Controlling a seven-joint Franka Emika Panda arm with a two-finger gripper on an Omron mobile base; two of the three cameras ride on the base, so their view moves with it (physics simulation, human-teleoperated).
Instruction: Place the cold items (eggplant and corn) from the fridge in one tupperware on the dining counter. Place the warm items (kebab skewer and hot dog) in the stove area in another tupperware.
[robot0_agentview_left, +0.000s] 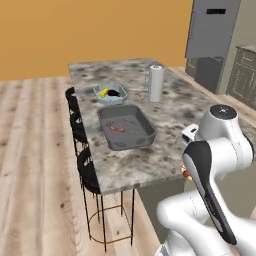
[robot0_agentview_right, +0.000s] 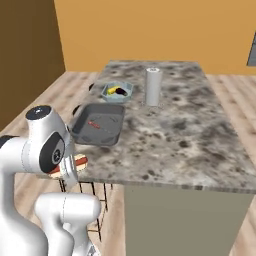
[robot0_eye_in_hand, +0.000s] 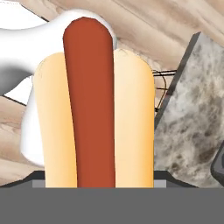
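Your arm: glossy white, dark at the joints

You see rounded white shell segments (robot0_agentview_left: 225, 145) with a long black panel (robot0_agentview_left: 207, 187) along one link, a dark round cap (robot0_agentview_left: 223, 111) with a pale centre mark atop the upper joint, and a dark ringed disc (robot0_agentview_right: 54, 153) set in the joint's side.

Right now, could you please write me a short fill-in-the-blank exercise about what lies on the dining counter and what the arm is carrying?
1. The gripper is closed on a ____, beside the dining counter.
2. The kebab skewer lies in the larger, ____ tupperware.
3. The corn and the eggplant share the smaller, light ____ tupperware.
4. A roll of ____ towels stands upright on the counter.

Missing words: hot dog; grey; blue; paper
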